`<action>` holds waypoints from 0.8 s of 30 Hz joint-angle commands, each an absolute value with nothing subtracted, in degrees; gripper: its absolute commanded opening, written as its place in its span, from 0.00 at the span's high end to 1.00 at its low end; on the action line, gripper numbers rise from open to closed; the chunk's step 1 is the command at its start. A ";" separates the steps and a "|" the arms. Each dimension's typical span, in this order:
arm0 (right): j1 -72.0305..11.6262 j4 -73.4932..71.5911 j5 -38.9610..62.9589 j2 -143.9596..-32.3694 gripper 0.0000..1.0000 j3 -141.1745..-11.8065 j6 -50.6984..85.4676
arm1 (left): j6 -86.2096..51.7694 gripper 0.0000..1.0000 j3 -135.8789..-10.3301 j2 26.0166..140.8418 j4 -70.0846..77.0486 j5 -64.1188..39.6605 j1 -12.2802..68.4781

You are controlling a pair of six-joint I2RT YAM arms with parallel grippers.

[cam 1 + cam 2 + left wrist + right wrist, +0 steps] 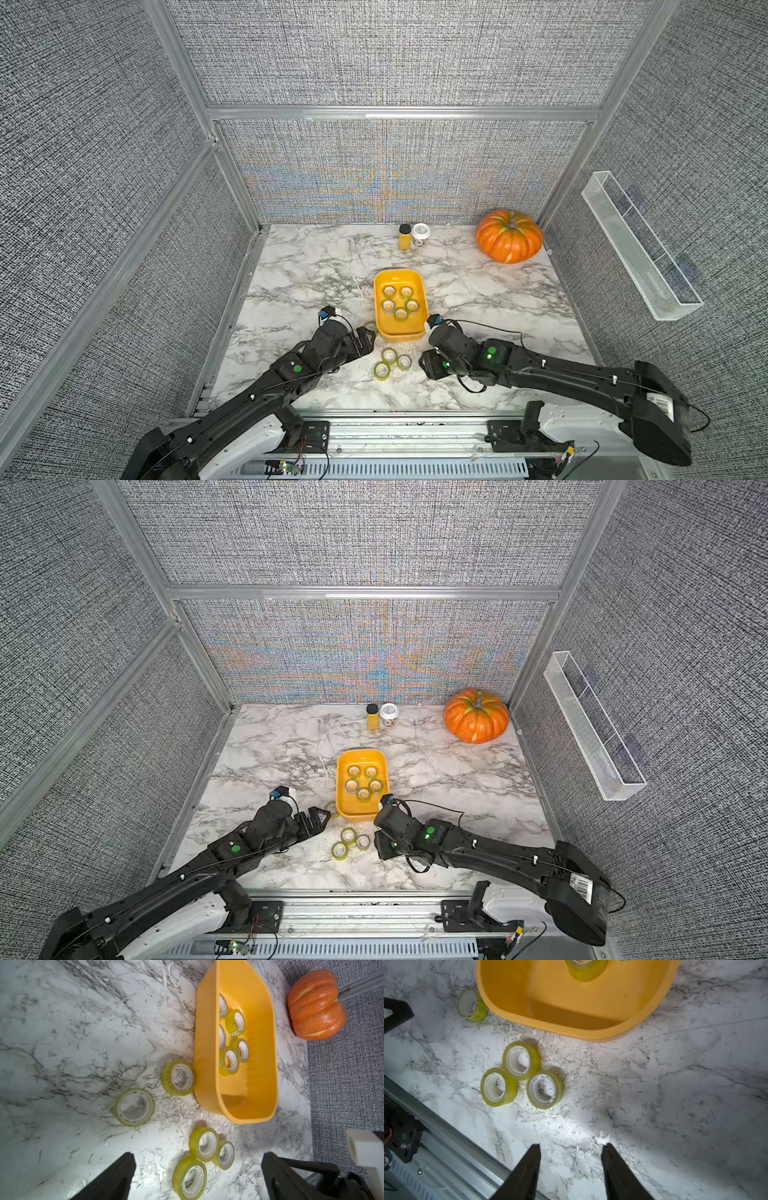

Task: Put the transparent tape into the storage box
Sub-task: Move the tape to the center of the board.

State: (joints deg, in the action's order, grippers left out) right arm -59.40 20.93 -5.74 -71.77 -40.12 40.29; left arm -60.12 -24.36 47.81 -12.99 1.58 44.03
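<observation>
Five tape rolls lay in the yellow box; three more rolls sat bunched on the desk. The left gripper and right gripper were spread, empty. Pinching just one outer roll looked best.

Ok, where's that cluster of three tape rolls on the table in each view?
In a top view: three tape rolls, lower centre.
In a top view: same place.
Left wrist: bottom centre.
Right wrist: left of centre.
Shared landmark: the yellow storage box, its short end nearest the cluster.
</observation>
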 commanded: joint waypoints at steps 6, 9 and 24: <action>-59.99 12.91 -6.97 -81.38 0.49 -43.21 40.17 | -60.90 0.01 -25.75 49.07 -10.21 1.93 44.86; -60.37 12.07 -7.71 -85.25 0.50 -44.37 39.86 | -61.45 0.01 -25.49 50.69 -6.60 1.16 45.09; -60.78 21.67 -17.52 -83.35 0.50 -40.88 42.81 | -59.35 0.00 -35.87 71.76 5.98 -1.66 46.05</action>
